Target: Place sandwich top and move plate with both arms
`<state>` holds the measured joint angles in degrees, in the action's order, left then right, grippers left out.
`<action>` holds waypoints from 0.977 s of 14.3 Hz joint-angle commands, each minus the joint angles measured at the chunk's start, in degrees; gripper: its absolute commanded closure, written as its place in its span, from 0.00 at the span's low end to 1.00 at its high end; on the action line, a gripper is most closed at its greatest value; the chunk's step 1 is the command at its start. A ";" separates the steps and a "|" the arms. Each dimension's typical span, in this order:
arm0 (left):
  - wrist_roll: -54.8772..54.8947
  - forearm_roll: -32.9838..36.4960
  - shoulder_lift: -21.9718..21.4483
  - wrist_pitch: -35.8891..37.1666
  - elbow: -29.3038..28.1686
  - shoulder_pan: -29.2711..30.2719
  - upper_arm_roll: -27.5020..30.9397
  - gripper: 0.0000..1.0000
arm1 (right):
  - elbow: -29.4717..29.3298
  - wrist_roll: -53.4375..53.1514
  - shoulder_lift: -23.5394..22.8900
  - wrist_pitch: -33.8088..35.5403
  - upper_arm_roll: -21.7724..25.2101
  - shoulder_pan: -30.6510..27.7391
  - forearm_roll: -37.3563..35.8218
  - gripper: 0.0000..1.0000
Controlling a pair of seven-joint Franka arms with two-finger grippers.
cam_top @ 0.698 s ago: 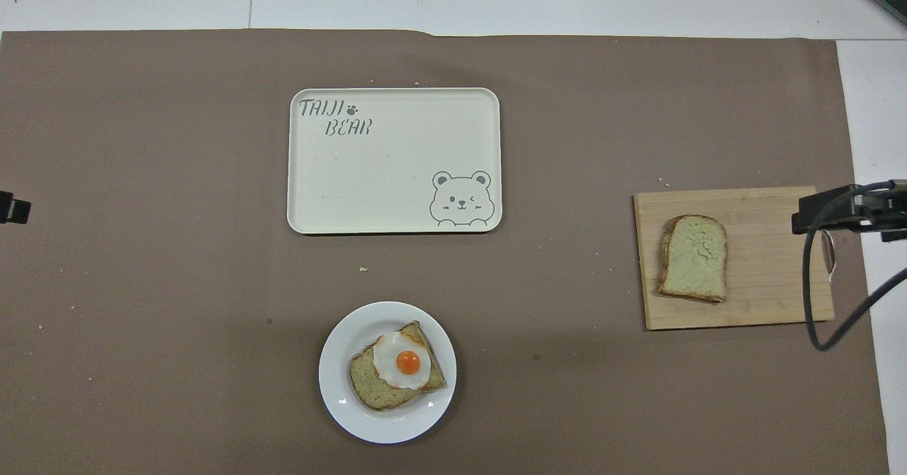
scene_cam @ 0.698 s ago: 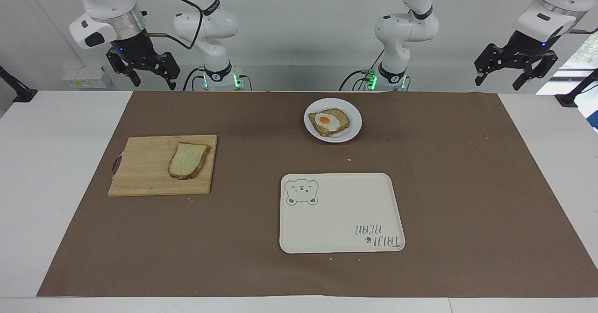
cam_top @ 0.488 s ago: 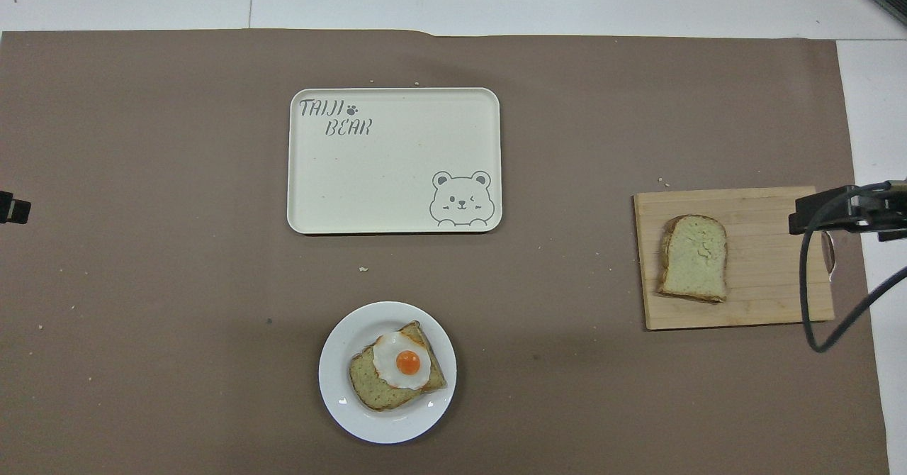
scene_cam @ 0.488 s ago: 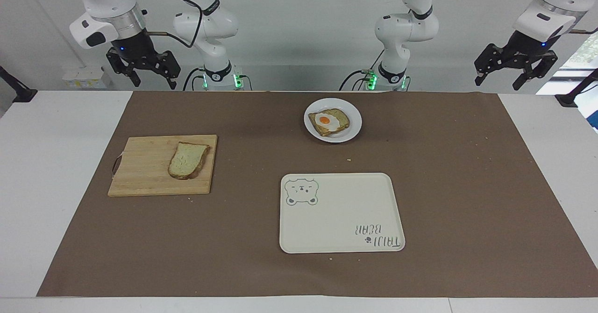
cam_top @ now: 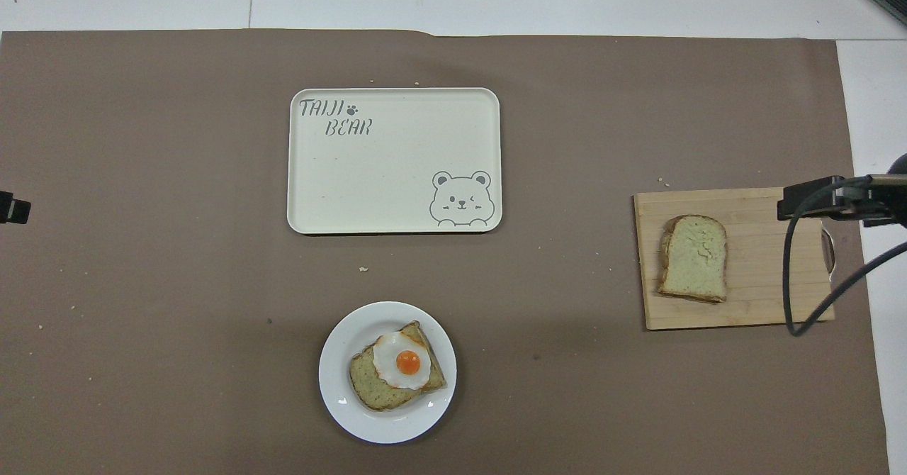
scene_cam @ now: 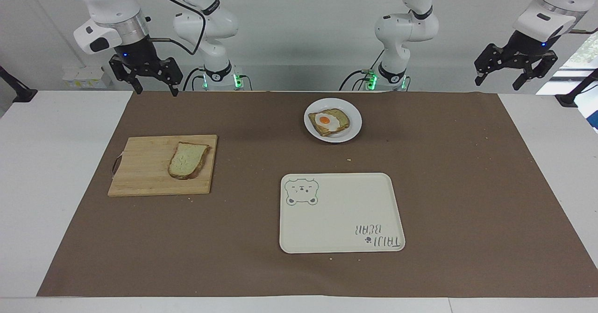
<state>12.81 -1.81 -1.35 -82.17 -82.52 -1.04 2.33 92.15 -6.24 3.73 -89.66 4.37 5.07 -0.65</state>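
Observation:
The sandwich top [scene_cam: 188,160] [cam_top: 695,257], a pale slice with brown crust, lies flat on a wooden cutting board [scene_cam: 145,168] [cam_top: 758,298] toward the right arm's end. The small white plate [scene_cam: 356,122] [cam_top: 333,390] sits close to the robots, mid-table, carrying toast with a fried egg [scene_cam: 328,121] [cam_top: 398,367]. My right gripper [scene_cam: 156,91] hangs open and empty over the cutting board. High over the table's other end, my left gripper [scene_cam: 499,85] waits open and empty.
A cream rectangular tray [scene_cam: 341,219] [cam_top: 397,163] with a bear drawing lies farther from the robots than the plate. A brown mat [scene_cam: 467,187] covers most of the white table. Crumbs dot the mat. The right arm's cable [cam_top: 797,276] hangs over the board's handle end.
My right gripper has come down and shifted a little toward the table's middle, turning slightly. The left arm, bread, plate and tray have not moved.

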 commanded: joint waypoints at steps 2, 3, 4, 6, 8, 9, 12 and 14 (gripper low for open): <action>0.02 0.23 0.03 1.40 0.96 0.69 -0.40 0.00 | 3.73 4.20 1.98 -2.37 -0.06 -0.41 0.91 0.00; 0.02 0.23 0.03 1.40 0.96 0.78 -0.40 0.00 | 4.61 5.17 1.98 -2.45 0.02 -0.67 0.83 0.00; 0.02 0.23 0.03 1.40 0.96 0.69 -0.40 0.00 | 5.14 5.79 1.89 -2.54 0.11 -0.85 0.83 0.00; 0.02 0.23 0.03 1.40 0.96 0.78 -0.40 0.00 | 7.76 5.89 1.45 -5.76 0.02 -2.25 0.83 0.00; 0.02 0.23 0.03 1.40 0.96 0.69 -0.40 0.00 | 10.23 5.71 1.11 -10.26 0.02 -2.26 0.83 0.00; 0.02 0.23 0.03 1.40 0.96 0.69 -0.40 0.00 | 11.03 5.71 0.49 -10.62 0.02 -2.26 0.83 0.00; 0.11 0.23 0.03 1.40 0.96 0.69 -0.40 0.00 | 13.57 6.06 -1.09 -12.99 0.02 -2.87 0.91 0.00; 0.02 0.23 0.03 1.40 0.96 0.69 -0.40 0.00 | 15.77 7.81 -2.06 -15.72 0.02 -4.45 1.00 0.00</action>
<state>12.81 -1.81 -1.35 -82.17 -82.52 -1.04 2.33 105.21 -1.65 1.85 -102.65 4.67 2.73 -0.65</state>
